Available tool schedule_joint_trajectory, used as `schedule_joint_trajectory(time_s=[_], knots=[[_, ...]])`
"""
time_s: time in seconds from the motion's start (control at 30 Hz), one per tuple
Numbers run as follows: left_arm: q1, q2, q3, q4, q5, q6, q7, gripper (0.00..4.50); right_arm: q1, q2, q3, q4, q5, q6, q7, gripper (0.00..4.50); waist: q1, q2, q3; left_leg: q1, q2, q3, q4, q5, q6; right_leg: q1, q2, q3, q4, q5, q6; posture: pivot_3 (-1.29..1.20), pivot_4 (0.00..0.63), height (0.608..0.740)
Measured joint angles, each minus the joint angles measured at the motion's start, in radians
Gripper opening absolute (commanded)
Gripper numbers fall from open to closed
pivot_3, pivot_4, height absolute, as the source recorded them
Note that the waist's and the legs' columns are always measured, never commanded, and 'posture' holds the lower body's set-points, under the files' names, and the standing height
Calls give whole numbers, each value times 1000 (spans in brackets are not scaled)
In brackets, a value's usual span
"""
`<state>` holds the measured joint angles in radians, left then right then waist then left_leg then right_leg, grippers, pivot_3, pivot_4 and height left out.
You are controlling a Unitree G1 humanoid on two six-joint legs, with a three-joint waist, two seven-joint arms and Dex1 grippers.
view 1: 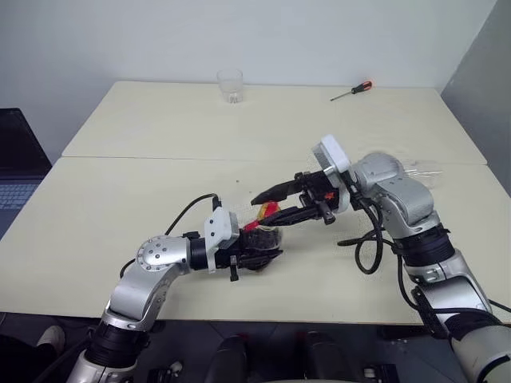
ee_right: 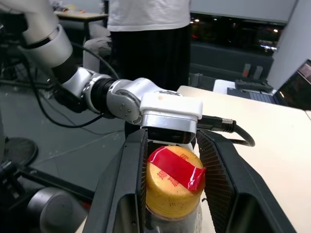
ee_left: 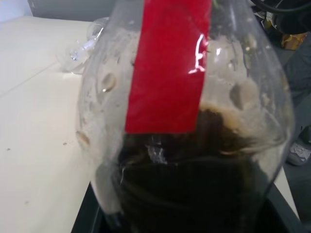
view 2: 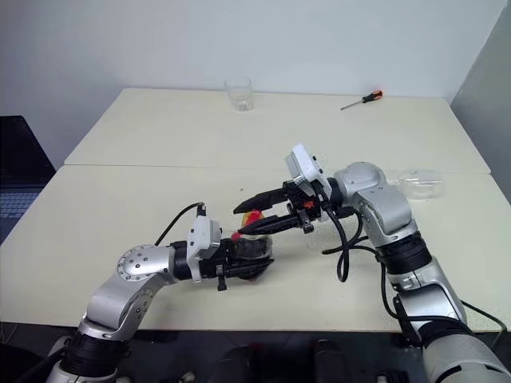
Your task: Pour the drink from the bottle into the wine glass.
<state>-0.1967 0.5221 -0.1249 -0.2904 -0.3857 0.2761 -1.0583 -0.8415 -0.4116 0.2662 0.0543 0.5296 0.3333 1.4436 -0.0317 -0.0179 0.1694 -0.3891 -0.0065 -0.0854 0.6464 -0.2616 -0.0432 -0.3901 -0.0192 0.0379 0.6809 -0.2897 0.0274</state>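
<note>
The left end effector (view 1: 254, 254) is clenched around the light, squashy, part-full bottle (view 1: 263, 238) just above the table (view 1: 120, 199), while the right end effector (ee_right: 171, 194) brackets its small yellow cap (ee_right: 173, 182), the best place to twist without crushing the body.

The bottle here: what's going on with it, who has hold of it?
The left gripper is shut on the bottle, holding it just above the table. The right gripper has its fingers on either side of the yellow cap, which is still on. The wine glass lies on its side on the table, to the robot's right.
</note>
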Motion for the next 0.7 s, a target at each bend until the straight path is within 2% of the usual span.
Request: schedule_joint_trajectory(time_s=[0.1,0.33,0.43,0.7], knots=[[-9,-10,0,11,1,-5,8,1815,-9,0,-2,9,1,4,0,1253,0,0,0,0,0,0,0,0,0,0,0,0,0,0,0,0,150,740],[-60,-30,25,17,-12,-64,22,1815,-7,-18,-9,10,-14,68,-26,3679,2,0,1,0,0,0,0,0,0,0,0,0,0,0,0,0,150,740],[-71,-36,24,30,-12,-70,21,1815,1,-31,-21,1,-14,97,-51,4488,2,0,1,0,0,0,0,0,0,0,0,0,0,0,0,0,150,740],[-91,-62,42,90,-11,-54,89,1815,58,-82,-167,-144,83,335,-255,4488,3,0,1,-1,0,-1,0,0,0,0,-1,0,0,0,0,0,150,740]])
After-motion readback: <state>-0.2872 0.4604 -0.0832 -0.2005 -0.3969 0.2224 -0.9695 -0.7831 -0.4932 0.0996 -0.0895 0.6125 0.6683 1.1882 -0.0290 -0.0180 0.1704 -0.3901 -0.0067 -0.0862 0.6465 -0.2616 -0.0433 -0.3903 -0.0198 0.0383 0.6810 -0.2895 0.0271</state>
